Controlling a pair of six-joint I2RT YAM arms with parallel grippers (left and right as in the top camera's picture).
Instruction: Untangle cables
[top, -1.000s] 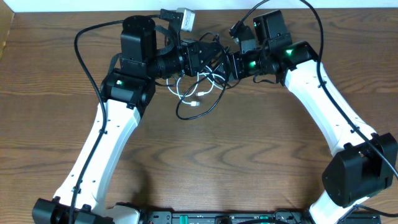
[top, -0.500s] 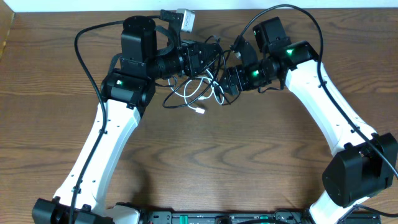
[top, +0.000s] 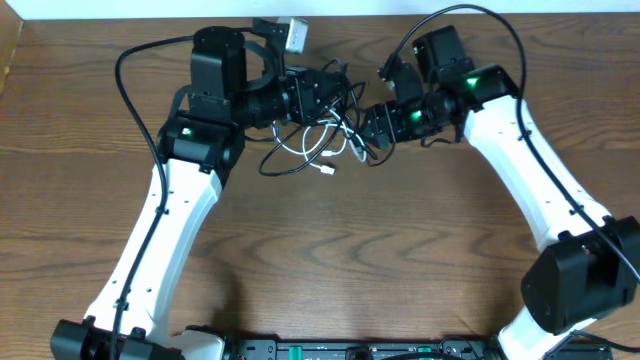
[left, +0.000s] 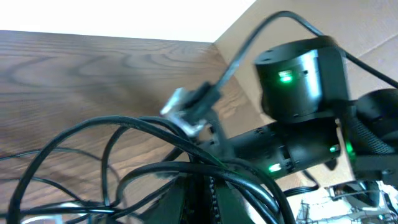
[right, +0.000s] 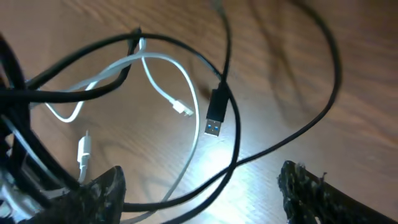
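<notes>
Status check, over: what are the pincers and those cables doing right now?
Left pincer shut on the cables. Right pincer open beside them. White one tangled among black. Nothing else blocking.

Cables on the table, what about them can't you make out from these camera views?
- Crossings in the tangle: overhead view, too small to follow.
- Left gripper: left wrist view, fingertips buried under blurred black cables.
- Cord of the black USB plug: right wrist view, cut off by the top edge.
- White cable: right wrist view, lower run leaves the bottom edge.
</notes>
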